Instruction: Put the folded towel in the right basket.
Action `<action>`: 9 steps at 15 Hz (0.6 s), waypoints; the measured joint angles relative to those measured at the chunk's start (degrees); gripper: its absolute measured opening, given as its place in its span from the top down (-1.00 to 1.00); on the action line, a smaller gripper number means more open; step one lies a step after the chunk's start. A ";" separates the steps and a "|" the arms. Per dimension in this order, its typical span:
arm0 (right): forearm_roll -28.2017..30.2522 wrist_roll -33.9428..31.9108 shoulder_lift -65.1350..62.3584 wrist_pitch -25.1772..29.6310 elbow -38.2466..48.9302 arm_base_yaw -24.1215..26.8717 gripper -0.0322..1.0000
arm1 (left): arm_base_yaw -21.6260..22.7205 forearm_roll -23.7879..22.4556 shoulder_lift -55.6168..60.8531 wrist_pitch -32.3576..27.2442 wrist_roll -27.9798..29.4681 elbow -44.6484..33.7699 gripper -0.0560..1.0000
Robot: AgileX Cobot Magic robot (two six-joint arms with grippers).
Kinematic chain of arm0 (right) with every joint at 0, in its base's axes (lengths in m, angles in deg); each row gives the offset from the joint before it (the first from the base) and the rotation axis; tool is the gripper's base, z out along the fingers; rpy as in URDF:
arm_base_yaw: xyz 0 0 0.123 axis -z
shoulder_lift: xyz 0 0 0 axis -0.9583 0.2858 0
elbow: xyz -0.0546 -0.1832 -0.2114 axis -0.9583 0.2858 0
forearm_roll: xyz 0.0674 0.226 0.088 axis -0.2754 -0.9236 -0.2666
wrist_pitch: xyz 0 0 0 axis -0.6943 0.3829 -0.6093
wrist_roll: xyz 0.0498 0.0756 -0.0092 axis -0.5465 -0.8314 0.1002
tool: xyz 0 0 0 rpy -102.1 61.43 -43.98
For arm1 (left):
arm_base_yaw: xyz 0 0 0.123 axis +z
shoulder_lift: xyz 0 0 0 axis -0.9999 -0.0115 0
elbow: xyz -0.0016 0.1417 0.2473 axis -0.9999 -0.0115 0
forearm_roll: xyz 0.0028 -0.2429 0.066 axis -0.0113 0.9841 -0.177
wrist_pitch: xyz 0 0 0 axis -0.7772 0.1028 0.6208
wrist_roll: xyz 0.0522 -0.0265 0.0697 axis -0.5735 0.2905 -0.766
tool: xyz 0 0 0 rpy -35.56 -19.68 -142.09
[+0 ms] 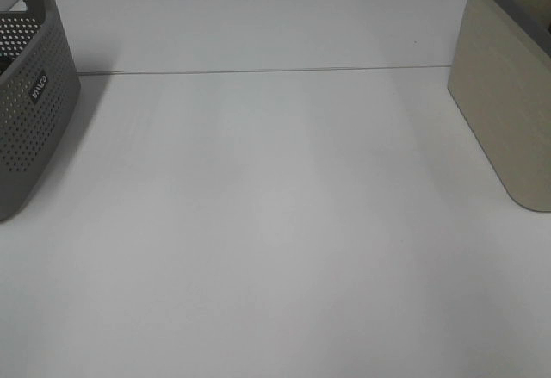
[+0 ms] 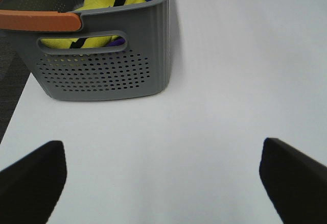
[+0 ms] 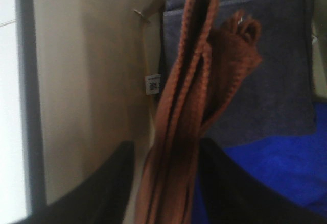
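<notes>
Right gripper (image 3: 167, 183) clamps one ribbed rust-brown folded towel (image 3: 186, 101) inside the smooth beige right basket (image 3: 87, 81) over two flat cloths, slate cloth (image 3: 265, 66) and blue cloth (image 3: 278, 175); left gripper (image 2: 163, 178) is spread wide and empty near one perforated grey basket (image 2: 102, 76).

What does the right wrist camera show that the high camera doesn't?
Only the right wrist view: the right gripper pinching a folded brown towel over a grey towel and blue cloth. Only the high view: a holed grey basket at the table's left edge. Both: the beige basket, seen from inside at the wrist.
</notes>
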 joint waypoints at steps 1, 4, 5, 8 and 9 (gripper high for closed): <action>0.80 -0.29 0.29 -0.06 0.00 0.00 -0.29 | 0.00 0.00 0.00 0.00 0.00 0.00 -0.95; 2.58 -1.60 -0.23 -0.06 0.00 0.00 -0.58 | 0.00 0.00 0.00 0.00 0.00 0.00 -0.95; 2.23 -1.66 -0.92 -0.06 0.00 -0.06 -0.59 | 0.00 0.00 0.00 0.00 0.00 0.00 -0.95; -1.20 -1.72 -4.13 -0.06 0.00 -1.09 -0.60 | 0.00 0.00 0.00 0.00 0.00 0.00 -0.95; -1.55 -1.72 -5.73 -0.06 0.00 -2.46 -0.60 | 0.00 0.00 0.00 0.00 0.00 0.00 -0.95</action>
